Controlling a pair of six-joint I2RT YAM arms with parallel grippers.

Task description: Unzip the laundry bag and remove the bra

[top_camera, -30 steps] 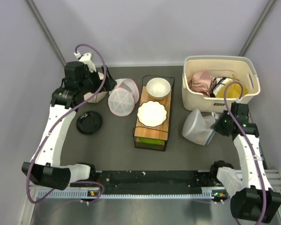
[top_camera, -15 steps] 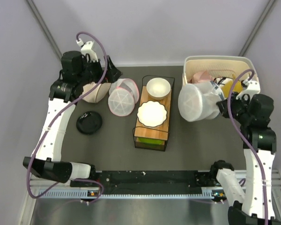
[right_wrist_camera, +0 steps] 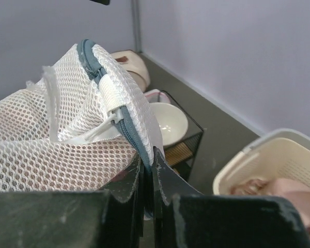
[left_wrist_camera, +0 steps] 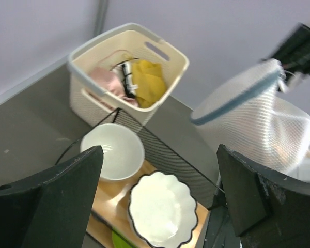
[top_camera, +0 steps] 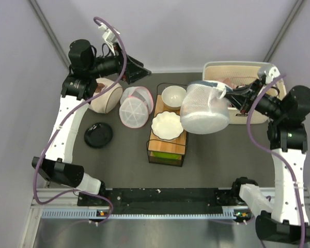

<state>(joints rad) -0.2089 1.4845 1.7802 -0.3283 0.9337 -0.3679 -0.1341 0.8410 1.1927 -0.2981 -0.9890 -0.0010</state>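
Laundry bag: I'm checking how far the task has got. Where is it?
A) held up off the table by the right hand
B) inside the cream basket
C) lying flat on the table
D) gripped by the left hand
A: the right hand is shut on the grey zipper trim of the laundry bag, which hangs in the air by the dish rack; the left hand is open and empty.

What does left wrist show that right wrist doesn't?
Only left wrist: the yellow garment in the basket, the scalloped plate, and the open left gripper.
Only right wrist: the beige mesh bag behind the laundry bag.
Both: the laundry bag held up, the white bowl, and the basket with the pale pink garment.
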